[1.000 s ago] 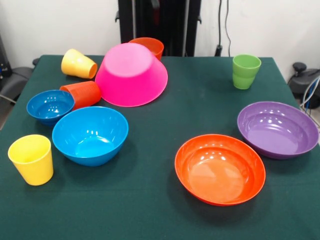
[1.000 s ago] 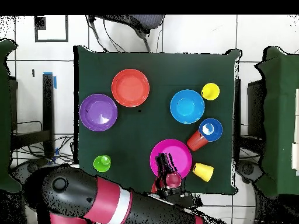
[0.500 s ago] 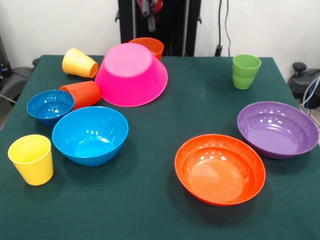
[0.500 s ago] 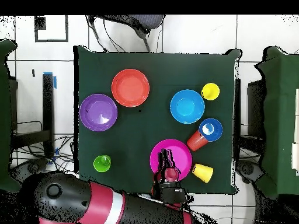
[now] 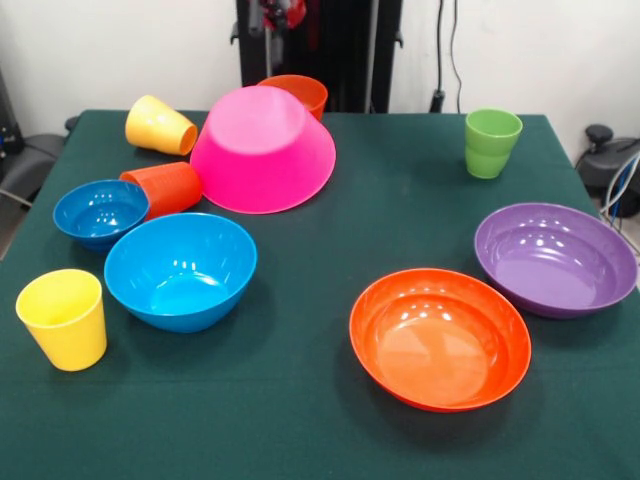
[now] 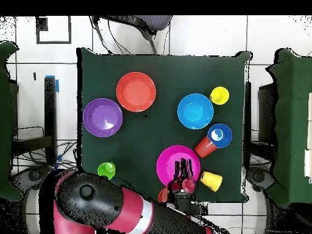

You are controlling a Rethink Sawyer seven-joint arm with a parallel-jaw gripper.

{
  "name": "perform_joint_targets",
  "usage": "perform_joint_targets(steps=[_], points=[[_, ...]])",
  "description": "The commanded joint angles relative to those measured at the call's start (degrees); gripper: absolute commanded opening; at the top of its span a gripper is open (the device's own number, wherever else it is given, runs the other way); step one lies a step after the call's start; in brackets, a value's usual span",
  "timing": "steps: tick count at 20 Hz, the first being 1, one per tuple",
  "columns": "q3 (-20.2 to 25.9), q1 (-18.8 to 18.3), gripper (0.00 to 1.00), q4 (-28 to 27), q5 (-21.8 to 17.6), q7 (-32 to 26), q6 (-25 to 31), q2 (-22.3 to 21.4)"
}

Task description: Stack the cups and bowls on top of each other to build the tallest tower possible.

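The large pink bowl [image 5: 262, 150] lies upside down and tilted at the table's far side, with the small orange bowl [image 5: 297, 92] behind it. One yellow cup [image 5: 158, 127] and the orange-red cup [image 5: 163, 188] lie on their sides. The small blue bowl [image 5: 100, 212], medium blue bowl [image 5: 181, 268], second yellow cup [image 5: 62, 318] and green cup [image 5: 492, 142] stand upright. The shallow orange bowl [image 5: 440, 336] and purple bowl [image 5: 555, 258] sit apart. No bowls are stacked. My gripper [image 6: 184, 170] hangs over the pink bowl's [image 6: 173, 163] edge nearest the lying yellow cup [image 6: 211, 180]; the front view shows only its tip [image 5: 280, 12].
The green table [image 5: 330, 250] carries everything. The robot's pedestal [image 5: 320, 50] stands behind its far edge. Chairs and cables lie off both sides of the table. In the overhead view the arm [image 6: 122, 210] covers the table's edge nearest the robot's base.
My gripper has shifted sideways over the pink bowl toward the lying yellow cup, and the arm has swung with it. No cup or bowl has moved.
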Motion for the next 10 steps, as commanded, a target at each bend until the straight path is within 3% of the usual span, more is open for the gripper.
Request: perform_joint_targets(steps=[1,10], points=[[11.2,-4.7,1.00,-0.3,-0.3,11.8,0.3,-1.7],[13.1,-9.4,1.00,0.7,-1.8,14.2,0.6,-4.3]])
